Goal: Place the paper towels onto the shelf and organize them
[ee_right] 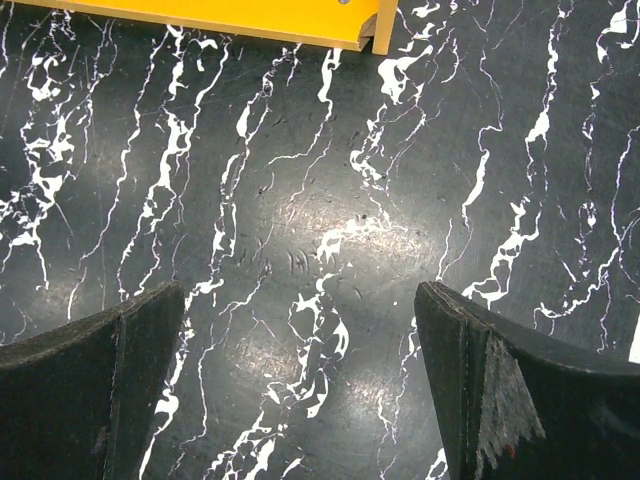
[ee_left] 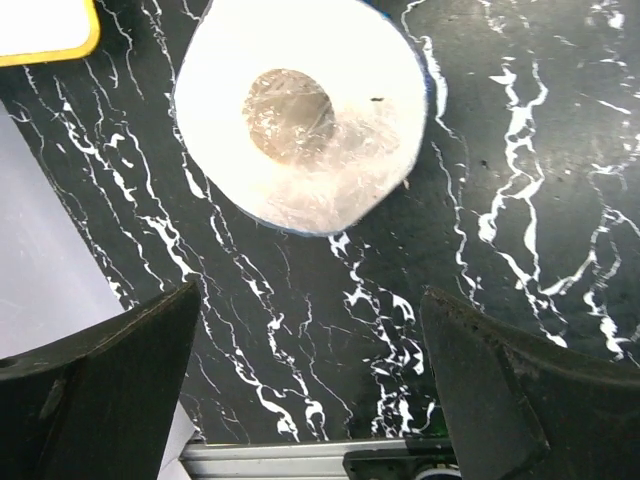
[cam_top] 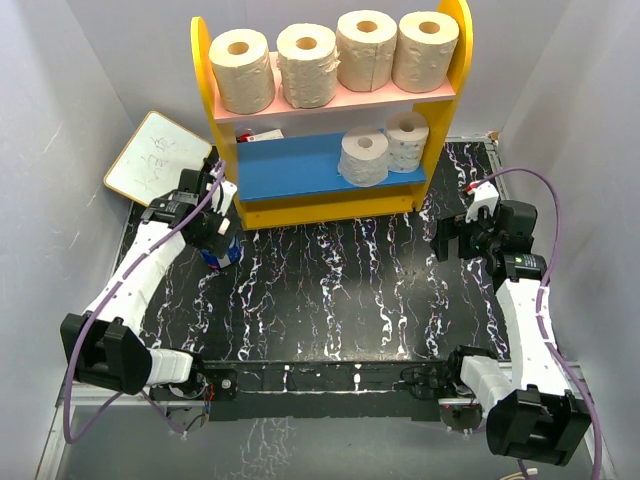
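Shelf (cam_top: 330, 210) stands at the far side of the table (cam_top: 330, 300). Four tan rolls (cam_top: 307, 65) stand on end in a row on the pink board (cam_top: 340, 103), touching or nearly so. Two white rolls (cam_top: 364, 158) stand on end at the right of the blue board (cam_top: 285, 170), one just behind the other; the left of that board is bare. The wrapped roll (cam_top: 221, 256) is off the shelf: it stands on end on the table just before the shelf's left foot, partly hidden under the left gripper (cam_top: 213, 228). In the left wrist view this roll (ee_left: 300, 110) shows its top face, core covered by clear film, a blue edge at the rim. It lies ahead of the left gripper (ee_left: 310, 330), centred on the gap. The fingers (ee_left: 120, 380) are spread wide and clear of it, no contact seen. Right gripper (cam_top: 455, 240) hangs over the table near the shelf's right foot, well apart from every roll. Its fingers (ee_right: 520, 390) are likewise spread, with only marbled table between them and the yellow shelf base (ee_right: 200, 15) beyond. Whiteboard (cam_top: 155, 155) leans at far left
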